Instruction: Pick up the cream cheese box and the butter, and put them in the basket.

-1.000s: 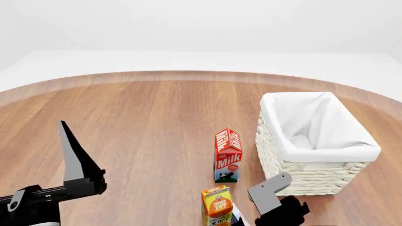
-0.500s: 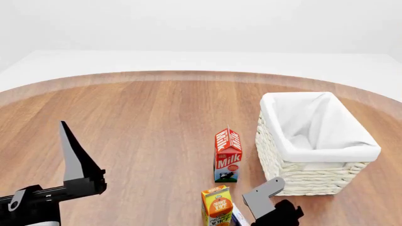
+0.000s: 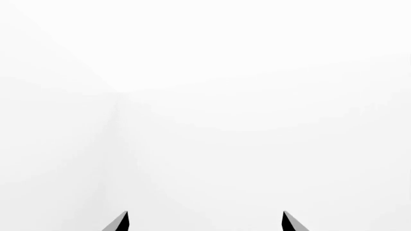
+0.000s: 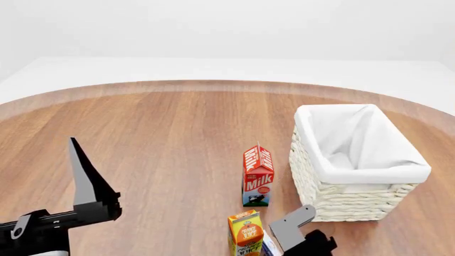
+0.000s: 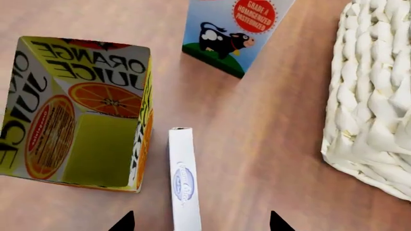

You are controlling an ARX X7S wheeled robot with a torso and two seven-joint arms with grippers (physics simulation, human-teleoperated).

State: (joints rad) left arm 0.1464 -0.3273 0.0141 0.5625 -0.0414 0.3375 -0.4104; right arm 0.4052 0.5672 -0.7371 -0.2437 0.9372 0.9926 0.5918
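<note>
Progress: nothing is in the basket yet. Nearest, my right gripper hovers open over the cream cheese box on edge beside the orange juice carton — milk carton beyond. Butter is not visible. Left gripper — open, idle.

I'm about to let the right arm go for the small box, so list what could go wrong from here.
1. The cream cheese box stands on its thin edge right beside the orange juice carton; a finger of the right gripper could bump the carton.
2. A narrow upright box may tip if touched off-centre.
3. The milk carton and basket crowd the lift path.
</note>
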